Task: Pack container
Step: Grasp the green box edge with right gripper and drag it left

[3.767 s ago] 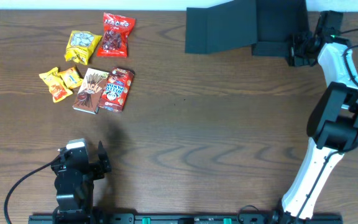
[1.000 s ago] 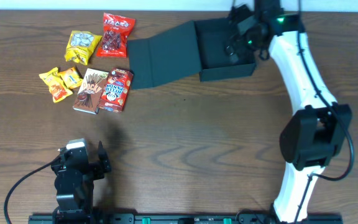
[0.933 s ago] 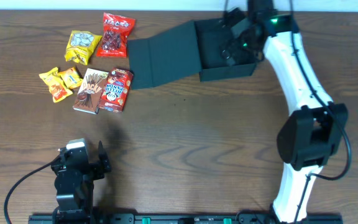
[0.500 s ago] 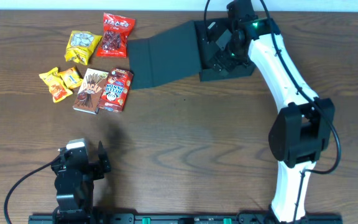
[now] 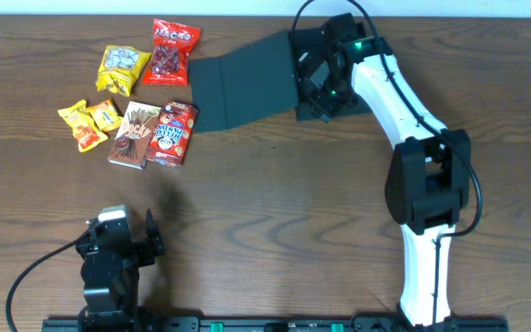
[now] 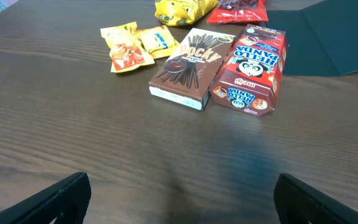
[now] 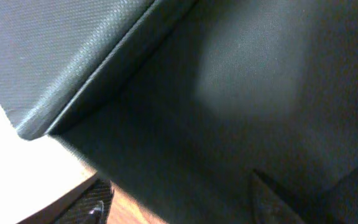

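The container (image 5: 247, 88), probably light, stiff cardboard, sits open directly under your right tool (image 5: 325, 78); take it by a wall rim. You cannot tell if that tool is pinching it; your left tool (image 6: 182, 190) is spread, far off

Robot lab: white arm (image 5: 422, 249), mounting rail (image 5: 275, 325), wood table (image 5: 265, 212).

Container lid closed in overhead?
No, the container is open, its flap sloping down to the table.
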`<action>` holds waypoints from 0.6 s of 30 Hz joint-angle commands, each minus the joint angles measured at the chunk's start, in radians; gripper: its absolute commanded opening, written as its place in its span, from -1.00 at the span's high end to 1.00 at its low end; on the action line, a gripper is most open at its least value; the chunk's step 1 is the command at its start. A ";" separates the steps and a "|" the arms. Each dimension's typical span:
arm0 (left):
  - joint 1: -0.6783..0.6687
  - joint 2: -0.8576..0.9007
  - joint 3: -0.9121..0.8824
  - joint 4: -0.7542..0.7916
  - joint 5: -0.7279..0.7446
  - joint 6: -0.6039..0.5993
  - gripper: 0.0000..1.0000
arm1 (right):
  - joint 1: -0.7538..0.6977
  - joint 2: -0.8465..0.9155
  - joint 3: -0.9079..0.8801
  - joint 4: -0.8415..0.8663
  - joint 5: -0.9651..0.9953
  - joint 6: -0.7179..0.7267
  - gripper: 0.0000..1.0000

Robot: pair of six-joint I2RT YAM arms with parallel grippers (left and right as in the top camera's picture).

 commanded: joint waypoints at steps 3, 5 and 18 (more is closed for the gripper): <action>0.003 -0.006 -0.016 0.001 0.000 -0.003 -0.91 | 0.007 0.016 -0.002 0.010 0.003 0.078 -0.11; 0.003 -0.006 -0.016 0.001 0.000 -0.003 -0.90 | 0.008 0.016 -0.002 0.009 0.003 0.094 0.19; 0.003 -0.006 -0.016 0.001 0.000 -0.003 -0.90 | 0.071 0.016 -0.002 -0.061 0.003 0.222 0.70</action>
